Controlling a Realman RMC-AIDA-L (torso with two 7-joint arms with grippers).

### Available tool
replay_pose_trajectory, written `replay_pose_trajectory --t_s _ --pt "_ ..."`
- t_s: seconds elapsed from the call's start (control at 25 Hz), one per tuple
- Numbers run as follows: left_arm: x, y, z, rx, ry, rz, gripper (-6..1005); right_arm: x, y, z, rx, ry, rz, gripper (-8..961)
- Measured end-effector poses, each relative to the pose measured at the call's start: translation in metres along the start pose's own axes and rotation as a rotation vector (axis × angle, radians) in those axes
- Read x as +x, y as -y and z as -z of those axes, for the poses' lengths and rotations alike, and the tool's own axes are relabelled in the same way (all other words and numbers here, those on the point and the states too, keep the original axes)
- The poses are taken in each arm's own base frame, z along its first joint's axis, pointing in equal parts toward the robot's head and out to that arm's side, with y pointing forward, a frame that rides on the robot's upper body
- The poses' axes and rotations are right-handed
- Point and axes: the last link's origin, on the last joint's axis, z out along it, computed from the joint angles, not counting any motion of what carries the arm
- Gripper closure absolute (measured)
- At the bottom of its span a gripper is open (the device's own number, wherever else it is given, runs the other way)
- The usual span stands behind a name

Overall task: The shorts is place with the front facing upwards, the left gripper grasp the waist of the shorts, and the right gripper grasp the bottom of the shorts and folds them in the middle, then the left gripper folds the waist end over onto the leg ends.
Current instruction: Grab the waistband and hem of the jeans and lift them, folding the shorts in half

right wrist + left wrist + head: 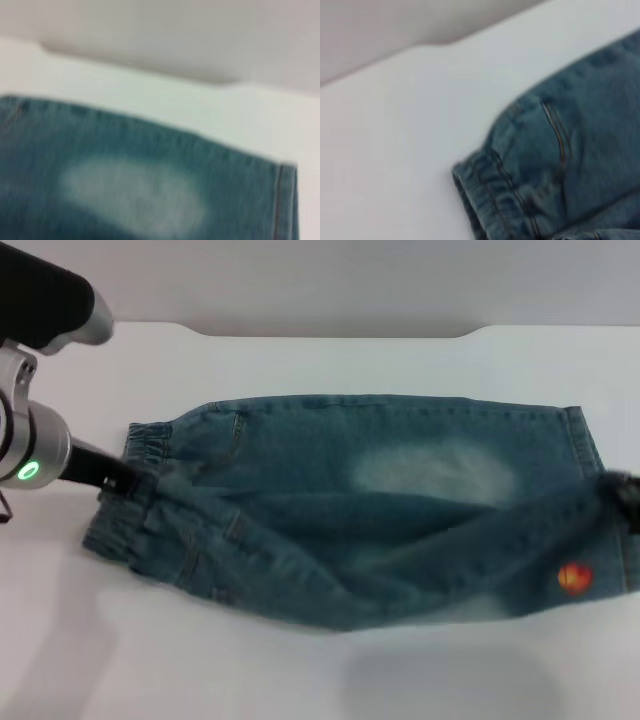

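Note:
The blue denim shorts point(380, 510) lie lengthwise across the white table, waist end point(150, 445) to the left and leg ends point(580, 440) to the right. The near half is lifted and stretched between both arms, sagging over the far half. My left gripper point(125, 482) is shut on the near part of the elastic waistband. At the right edge, my right gripper point(622, 498) holds the near leg hem, just above a small orange print point(573, 578). The left wrist view shows the puckered waistband point(485, 195). A pale faded patch point(135, 195) and the far hem point(285, 200) fill the right wrist view.
The white table point(300, 670) runs all around the shorts, with bare surface in front and to the left. Its back edge point(340, 332) has a shallow notch against the grey wall.

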Motion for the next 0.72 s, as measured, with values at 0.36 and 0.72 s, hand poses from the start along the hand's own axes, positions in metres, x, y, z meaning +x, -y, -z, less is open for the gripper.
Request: replay_pose_trajectory --t_s 0.36,0.72 --pt "0.009 0.008 -0.006 0.026 -0.121 0.031 955 -0.02 0.017 -0.001 0.108 0.219 0.048 920" --pt "0.017 0.016 -0.015 0.051 -0.242 0.074 954 -0.017 0.035 -0.007 0.191 0.302 0.042 921"
